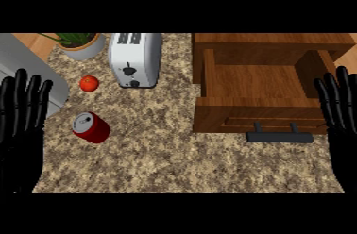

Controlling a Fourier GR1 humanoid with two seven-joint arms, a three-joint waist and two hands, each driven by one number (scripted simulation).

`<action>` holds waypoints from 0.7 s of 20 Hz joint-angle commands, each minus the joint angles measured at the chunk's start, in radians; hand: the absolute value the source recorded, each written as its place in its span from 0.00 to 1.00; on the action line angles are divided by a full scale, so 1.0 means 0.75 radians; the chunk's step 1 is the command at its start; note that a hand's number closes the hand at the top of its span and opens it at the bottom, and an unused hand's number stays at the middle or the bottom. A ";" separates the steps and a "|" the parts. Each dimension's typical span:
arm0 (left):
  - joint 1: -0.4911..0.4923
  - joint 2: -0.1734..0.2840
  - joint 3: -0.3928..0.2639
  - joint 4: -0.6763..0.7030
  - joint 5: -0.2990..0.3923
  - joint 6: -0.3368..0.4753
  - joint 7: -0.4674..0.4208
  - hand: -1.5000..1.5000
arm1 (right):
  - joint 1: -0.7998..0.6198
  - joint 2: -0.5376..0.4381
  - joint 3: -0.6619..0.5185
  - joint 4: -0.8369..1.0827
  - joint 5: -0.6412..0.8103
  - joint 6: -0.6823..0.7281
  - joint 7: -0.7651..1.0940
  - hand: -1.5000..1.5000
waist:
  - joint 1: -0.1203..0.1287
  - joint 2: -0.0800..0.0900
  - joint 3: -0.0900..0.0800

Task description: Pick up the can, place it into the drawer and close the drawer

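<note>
The red can is seen standing upright on the granite counter, untouched, left of the pulled-out wooden drawer. A tomato and toaster are placed behind it. The left hand and right hand are held open, fingers straight, at the edges.

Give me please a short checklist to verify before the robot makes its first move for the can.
1. Red can in view, standing upright on the counter, untouched: ok.
2. Drawer pulled open, nothing seen inside: ok.
3. Left hand open, holding nothing: ok.
4. Right hand open, holding nothing: ok.
5. Tomato and toaster apart from the can: ok.
6. Drawer handle unobstructed for closing: ok.
</note>
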 commanded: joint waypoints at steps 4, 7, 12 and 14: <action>-0.034 0.119 0.200 0.055 0.275 -0.184 0.008 0.00 | -0.009 0.042 0.034 0.016 -0.011 0.014 0.011 0.00 | -0.016 0.014 0.005; 0.117 0.162 0.186 0.171 0.191 -0.160 0.202 0.00 | 0.108 0.079 -0.086 0.104 -0.009 -0.112 0.150 0.00 | -0.020 0.028 0.006; 0.108 0.282 0.320 0.011 0.351 -0.191 0.475 0.00 | 0.214 0.032 -0.167 0.032 -0.062 -0.083 0.202 0.00 | -0.016 0.010 0.007; 0.142 0.241 0.307 0.022 0.335 -0.213 0.420 0.00 | 0.199 0.042 -0.169 0.048 -0.089 -0.067 0.214 0.00 | -0.017 0.013 0.006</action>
